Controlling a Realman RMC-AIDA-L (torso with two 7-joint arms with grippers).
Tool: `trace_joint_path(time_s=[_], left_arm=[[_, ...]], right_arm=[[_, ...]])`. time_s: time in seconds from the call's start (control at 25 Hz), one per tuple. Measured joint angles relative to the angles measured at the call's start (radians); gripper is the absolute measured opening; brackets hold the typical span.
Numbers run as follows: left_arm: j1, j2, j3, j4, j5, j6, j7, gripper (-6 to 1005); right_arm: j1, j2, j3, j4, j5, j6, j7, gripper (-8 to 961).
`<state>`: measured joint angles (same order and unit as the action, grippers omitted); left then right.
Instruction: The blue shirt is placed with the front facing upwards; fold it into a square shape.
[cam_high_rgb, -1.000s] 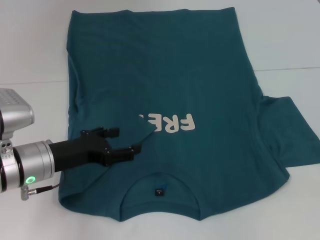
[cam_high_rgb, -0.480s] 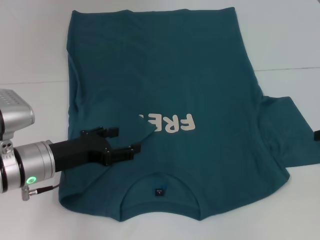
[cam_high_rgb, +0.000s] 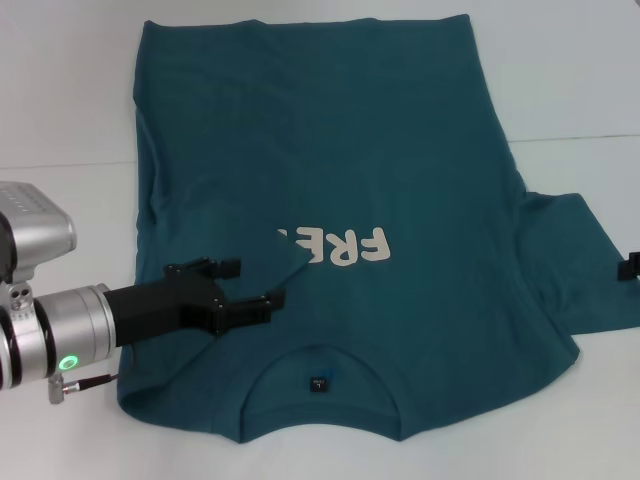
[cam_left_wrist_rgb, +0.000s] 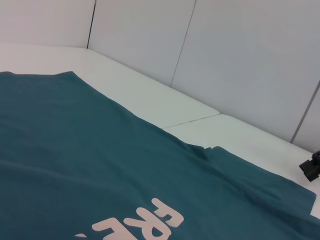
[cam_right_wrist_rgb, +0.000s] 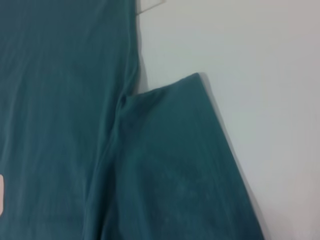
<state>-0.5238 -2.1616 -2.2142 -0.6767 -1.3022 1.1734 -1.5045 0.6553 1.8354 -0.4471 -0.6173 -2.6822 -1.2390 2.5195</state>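
1 large dark teal-blue cotton T-shirt lies print-up on the white table, its left sleeve folded in over the cream lettering. The left gripper hovers there, black fingers spread, holding nothing. The right gripper peeks in beside the right sleeve.

The left arm is a silver cylinder bearing a green indicator ring, thin cable and matte-black pincer.
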Motion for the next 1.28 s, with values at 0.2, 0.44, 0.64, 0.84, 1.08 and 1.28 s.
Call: trace_joint_path(time_s=[0.2,0.44,0.64,0.84,1.08,1.28], left_arm=[[-0.002,-0.001,0.000,0.000,0.000,-0.001,0.000,876],[-0.010,-0.001,0.004,0.014,0.000,-0.009,0.000,875],[-0.013,-0.001,-0.001,0.025,0.000,-0.011,0.012,875],[-0.014,-0.001,-0.002,0.028,0.000,-0.011,0.015,875],[-0.015,-0.001,0.001,0.033,0.000,-0.011,0.016,875],[-0.016,-0.001,0.004,0.033,0.000,-0.021,0.017,875]], right_arm=[[0.001,-0.005,-0.001,0.024,0.002,0.020,-0.001,929],[0.001,-0.005,-0.002,0.024,0.002,0.024,-0.002,925],[0.001,0.000,0.001,0.024,0.009,0.025,-0.002,923],[0.000,0.002,0.001,0.041,0.025,0.041,-0.006,920],[-0.002,0.002,-0.003,0.062,0.039,0.057,-0.015,919],[-0.004,0.002,0.004,0.069,0.059,0.055,-0.016,919]])
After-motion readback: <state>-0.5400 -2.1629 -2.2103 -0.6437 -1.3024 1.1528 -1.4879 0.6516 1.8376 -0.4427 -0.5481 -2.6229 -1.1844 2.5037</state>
